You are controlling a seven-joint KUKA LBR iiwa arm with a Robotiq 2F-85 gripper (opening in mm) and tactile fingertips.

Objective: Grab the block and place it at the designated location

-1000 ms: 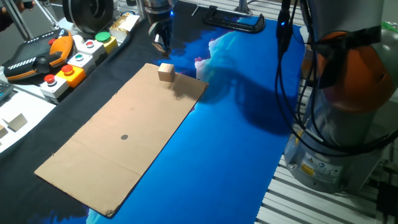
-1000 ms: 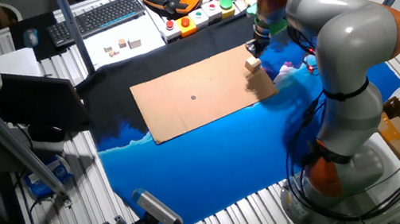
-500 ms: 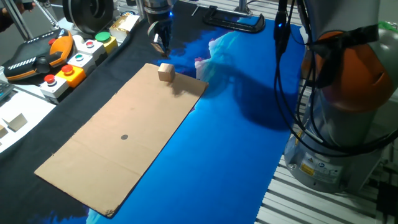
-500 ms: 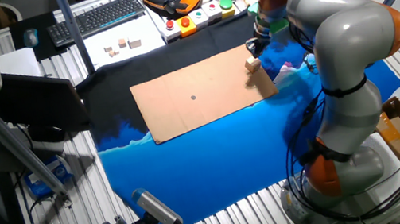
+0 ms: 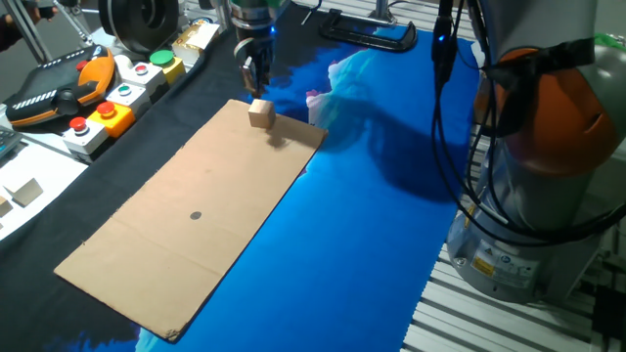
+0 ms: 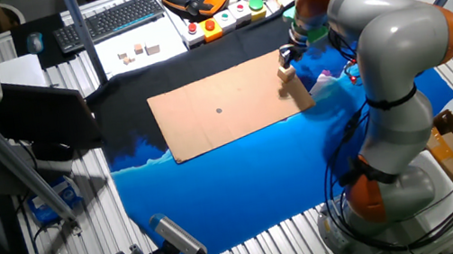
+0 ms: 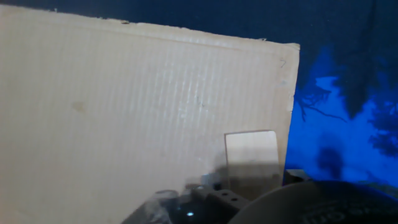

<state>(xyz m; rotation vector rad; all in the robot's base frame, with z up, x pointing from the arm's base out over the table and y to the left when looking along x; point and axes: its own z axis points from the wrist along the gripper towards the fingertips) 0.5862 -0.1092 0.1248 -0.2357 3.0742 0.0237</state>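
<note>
The block (image 5: 260, 113) is a small tan wooden cube that sits on the far corner of the brown cardboard sheet (image 5: 225, 186). It also shows in the other fixed view (image 6: 287, 72) and low in the hand view (image 7: 251, 152). My gripper (image 5: 256, 78) hangs just above and slightly behind the block, with its fingers pointing down, apart and empty, and it also shows in the other fixed view (image 6: 291, 51). The designated location is a small dark dot (image 5: 196, 216) near the middle of the cardboard, far from the block, and also shows in the other fixed view (image 6: 218, 110).
Button boxes (image 5: 117, 93) and an orange teach pendant (image 5: 59, 93) stand left of the cardboard. A black clamp (image 5: 367, 34) lies behind it. A blue cloth (image 5: 372, 225) covers the table. My arm's base (image 5: 538, 196) is at the right. A whitish cube (image 5: 24, 191) sits far left.
My gripper has come down a little and shifted toward the block. The block and the cardboard have not moved.
</note>
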